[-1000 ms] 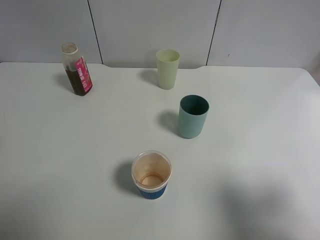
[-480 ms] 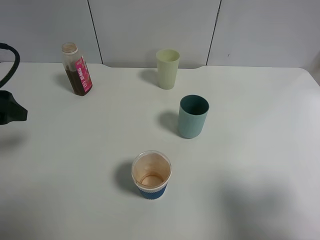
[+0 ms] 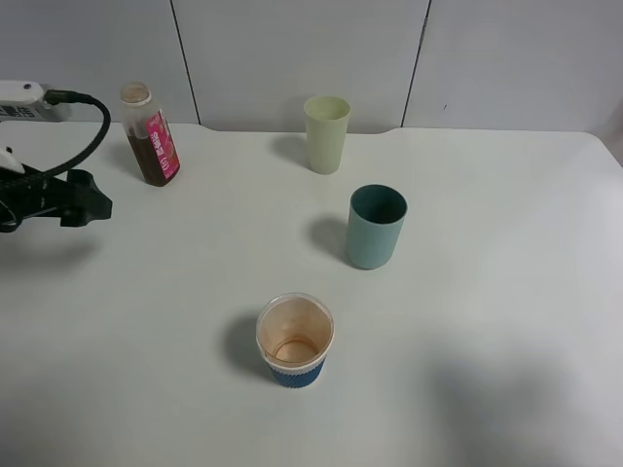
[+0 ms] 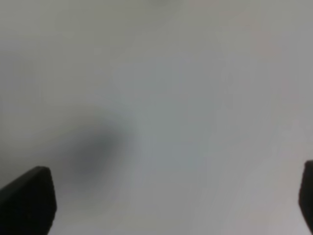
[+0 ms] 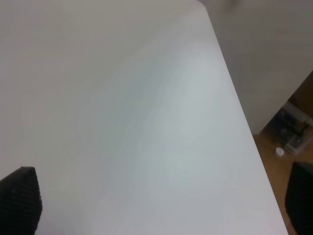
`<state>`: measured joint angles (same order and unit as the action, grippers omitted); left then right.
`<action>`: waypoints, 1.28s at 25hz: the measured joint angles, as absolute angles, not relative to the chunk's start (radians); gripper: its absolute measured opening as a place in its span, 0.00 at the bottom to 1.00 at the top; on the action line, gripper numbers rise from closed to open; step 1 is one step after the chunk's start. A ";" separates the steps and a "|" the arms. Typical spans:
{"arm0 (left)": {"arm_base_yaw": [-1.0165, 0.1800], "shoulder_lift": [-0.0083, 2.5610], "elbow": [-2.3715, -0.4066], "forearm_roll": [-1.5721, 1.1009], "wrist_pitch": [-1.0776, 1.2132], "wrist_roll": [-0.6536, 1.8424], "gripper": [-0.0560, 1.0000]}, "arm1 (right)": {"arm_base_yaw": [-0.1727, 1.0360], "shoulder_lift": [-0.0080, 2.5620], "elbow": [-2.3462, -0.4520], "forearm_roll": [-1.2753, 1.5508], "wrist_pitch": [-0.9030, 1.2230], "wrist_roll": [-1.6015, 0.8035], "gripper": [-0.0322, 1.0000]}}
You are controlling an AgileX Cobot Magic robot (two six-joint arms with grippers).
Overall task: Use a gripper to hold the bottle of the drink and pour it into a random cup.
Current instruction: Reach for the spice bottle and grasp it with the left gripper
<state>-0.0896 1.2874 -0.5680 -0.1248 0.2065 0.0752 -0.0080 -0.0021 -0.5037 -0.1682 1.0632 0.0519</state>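
Capped clear bottle (image 3: 149, 136), pink label, dark brown drink inside, upright at bench's (image 3: 506, 321) far-left back. Short blue-sleeved, brown-stained cup (image 3: 295, 342) upright near front centre.

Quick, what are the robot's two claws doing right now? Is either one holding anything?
Left gripper: open, fingertips wide apart, holding nothing.
Right gripper: open, fingertips wide apart, holding nothing.

No legible text anywhere. Pink label (image 3: 163, 144) on bottle of the drink (image 3: 146, 146), far left: white lettering, too small to read.
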 joint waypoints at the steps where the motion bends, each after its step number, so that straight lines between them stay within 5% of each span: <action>1: -0.102 1.308 -0.568 -0.125 0.182 0.075 0.98 | -0.008 -0.002 -0.504 -0.168 1.063 0.052 0.99; 19: -0.160 1.631 -0.570 0.167 -0.463 -0.225 0.98 | -0.008 -0.002 -0.504 -0.168 1.063 0.052 0.99; 32: -0.021 1.866 -0.572 0.234 -0.932 -0.261 0.98 | -0.008 -0.002 -0.504 -0.168 1.063 0.052 0.99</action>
